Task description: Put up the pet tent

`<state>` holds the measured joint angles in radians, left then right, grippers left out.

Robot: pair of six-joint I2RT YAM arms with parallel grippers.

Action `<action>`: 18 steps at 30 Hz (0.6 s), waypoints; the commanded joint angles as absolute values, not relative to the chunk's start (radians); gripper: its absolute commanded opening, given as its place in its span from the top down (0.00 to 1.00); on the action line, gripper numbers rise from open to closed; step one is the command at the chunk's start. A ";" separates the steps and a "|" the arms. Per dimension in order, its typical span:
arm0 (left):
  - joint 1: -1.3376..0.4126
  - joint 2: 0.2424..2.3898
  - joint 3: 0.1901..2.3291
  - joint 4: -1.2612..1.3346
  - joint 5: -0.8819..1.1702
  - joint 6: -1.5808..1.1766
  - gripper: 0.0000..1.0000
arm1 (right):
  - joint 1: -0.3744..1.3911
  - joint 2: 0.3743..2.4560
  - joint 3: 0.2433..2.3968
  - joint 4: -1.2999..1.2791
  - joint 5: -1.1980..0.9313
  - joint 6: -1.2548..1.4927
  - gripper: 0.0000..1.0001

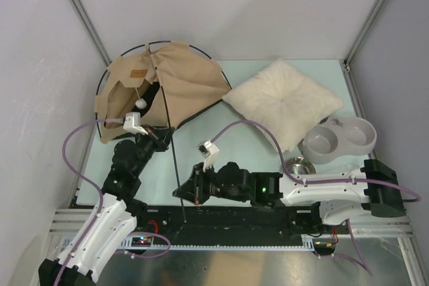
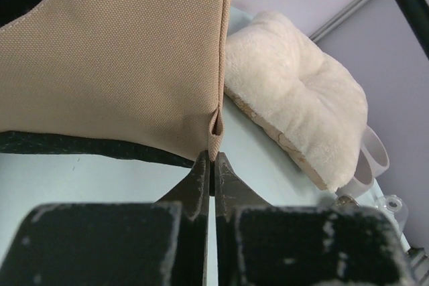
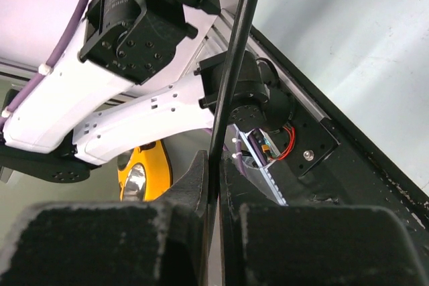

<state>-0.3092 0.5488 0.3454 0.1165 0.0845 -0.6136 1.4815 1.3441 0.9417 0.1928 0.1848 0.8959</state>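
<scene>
The pet tent (image 1: 175, 78) lies partly collapsed at the back left, tan canvas with a brown label (image 1: 137, 74), a white pom-pom (image 1: 141, 102) and curved black poles along its rim. My left gripper (image 1: 163, 140) is shut on the tent's lower front corner; in the left wrist view the jaws (image 2: 213, 163) pinch the seam tip of the tan fabric (image 2: 120, 65) above the dark floor edge. My right gripper (image 1: 182, 191) is shut on a thin black pole (image 1: 177, 165) that runs from the tent to the near rail; in the right wrist view the pole (image 3: 231, 85) passes between the fingers (image 3: 214, 172).
A fluffy cream pillow (image 1: 281, 102) lies right of the tent and shows in the left wrist view (image 2: 295, 98). A grey double pet bowl (image 1: 338, 138) and a small steel bowl (image 1: 299, 165) sit at the right. Walls enclose the table on three sides.
</scene>
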 commanded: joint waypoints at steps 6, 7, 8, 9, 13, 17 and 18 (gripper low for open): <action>-0.345 0.413 0.232 0.033 0.177 -0.676 1.00 | 1.357 1.404 1.040 0.299 0.152 0.826 1.00; -0.346 0.398 0.230 0.021 0.176 -0.677 1.00 | 1.345 1.411 1.043 0.303 0.144 0.819 1.00; -0.348 0.387 0.226 0.014 0.177 -0.679 1.00 | 1.328 1.416 1.048 0.306 0.138 0.810 1.00; -0.351 0.375 0.223 -0.003 0.176 -0.682 1.00 | 1.310 1.420 1.053 0.310 0.130 0.804 1.00; -0.360 0.338 0.218 -0.052 0.170 -0.695 1.00 | 1.248 1.435 1.076 0.337 0.092 0.768 1.00; -0.364 0.312 0.208 -0.079 0.176 -0.709 1.00 | 1.184 1.449 1.094 0.376 0.032 0.751 1.00; -0.366 0.308 0.204 -0.081 0.180 -0.717 1.00 | 1.171 1.451 1.097 0.392 0.021 0.748 1.00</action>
<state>-0.3462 0.3252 0.2337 0.0257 0.1089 -0.6823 1.2427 1.4521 1.0145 0.2111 0.0151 0.8062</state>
